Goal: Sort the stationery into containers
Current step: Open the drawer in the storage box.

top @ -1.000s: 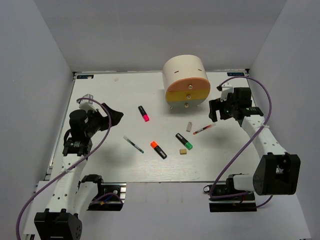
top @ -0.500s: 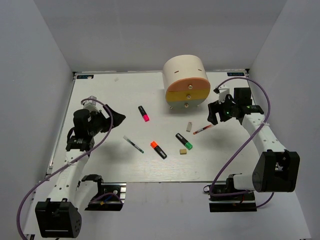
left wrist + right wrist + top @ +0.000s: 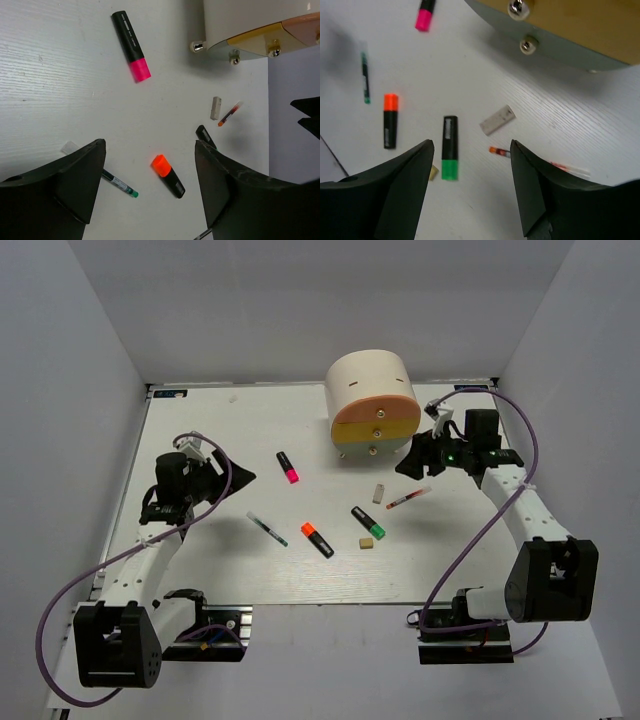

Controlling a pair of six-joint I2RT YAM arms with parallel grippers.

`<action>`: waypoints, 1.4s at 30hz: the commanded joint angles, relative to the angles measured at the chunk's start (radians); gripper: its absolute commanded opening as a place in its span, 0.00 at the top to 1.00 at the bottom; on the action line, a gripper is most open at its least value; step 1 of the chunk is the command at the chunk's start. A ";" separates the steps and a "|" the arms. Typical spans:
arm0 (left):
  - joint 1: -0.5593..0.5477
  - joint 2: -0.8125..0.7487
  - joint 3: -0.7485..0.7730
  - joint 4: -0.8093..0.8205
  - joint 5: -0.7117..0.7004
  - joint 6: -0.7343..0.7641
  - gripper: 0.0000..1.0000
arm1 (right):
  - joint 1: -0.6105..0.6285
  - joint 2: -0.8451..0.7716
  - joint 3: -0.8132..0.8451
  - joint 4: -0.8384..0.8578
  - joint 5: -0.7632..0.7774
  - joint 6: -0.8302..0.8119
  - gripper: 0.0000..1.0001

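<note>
Table (image 3: 200, 420): white, carries everything. Nothing sorted yet.

Organiser (image 3: 372, 400): cream drum at the far side, right of centre. All its drawers are shut, including the orange drawer (image 3: 375, 411) and the yellow drawer (image 3: 378, 432) below it (the lowest one barely shows from above).

Left fingers (image 3: 240, 477): spread wide over the left part of the table, nothing between them. Right fingers (image 3: 408, 466): also wide and empty, just beside the organiser's lower right front.

Stationery, all loose on the table in front of the organiser:
- pink highlighter (image 3: 289, 467), nearest the left arm
- orange highlighter (image 3: 316, 539), centre
- green highlighter (image 3: 368, 523), right of centre
- green-tipped pen (image 3: 266, 529), left of the orange highlighter
- red-tipped pen (image 3: 408, 498), just below the right fingers
- whitish eraser (image 3: 378, 494), between green highlighter and organiser
- tan eraser (image 3: 366, 544), just beside the green highlighter

Step, as judged: approach, before any pick or drawer pull. The next move probably calls for a drawer knob to be pinched and drawn out, or one item squarely straddled before closing. The knobs are small, so alignment matters.
</note>
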State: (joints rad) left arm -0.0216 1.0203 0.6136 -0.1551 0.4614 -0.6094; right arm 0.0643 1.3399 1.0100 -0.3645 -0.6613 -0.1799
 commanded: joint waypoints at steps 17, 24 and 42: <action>-0.003 -0.051 0.005 -0.027 -0.003 -0.004 0.18 | 0.058 0.324 0.311 0.460 -0.036 0.632 0.37; -0.003 -0.060 -0.005 -0.037 -0.013 -0.013 0.18 | 0.075 0.331 0.292 0.492 0.071 0.758 0.45; -0.003 -0.051 -0.014 0.005 -0.014 -0.023 0.18 | 0.103 0.329 0.254 0.483 0.121 0.807 0.75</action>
State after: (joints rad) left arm -0.0216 0.9844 0.6125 -0.1776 0.4450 -0.6258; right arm 0.1604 1.6752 1.2747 0.0719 -0.5568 0.6117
